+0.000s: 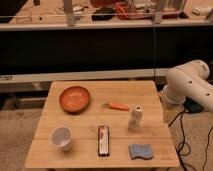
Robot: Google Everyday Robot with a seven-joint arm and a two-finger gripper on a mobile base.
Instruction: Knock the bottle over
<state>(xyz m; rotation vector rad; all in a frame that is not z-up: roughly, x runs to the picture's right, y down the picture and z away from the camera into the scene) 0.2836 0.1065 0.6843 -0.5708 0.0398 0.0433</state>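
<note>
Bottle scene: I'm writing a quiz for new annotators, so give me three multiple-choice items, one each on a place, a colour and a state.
1. Where is the bottle?
A. on the floor
B. right of the bar, behind the sponge
C. on the back shelf

2. What colour is the sponge?
A. blue
B. green
C. red

3. How is the bottle?
A. lying on its side
B. upside down
C. upright

Answers:
1 B: it stands on the table, right of the bar and behind the sponge.
2 A: the sponge is plainly blue.
3 C: its cap is on top, so it is not yet knocked over.

The gripper is in view with the arm at the right.
</note>
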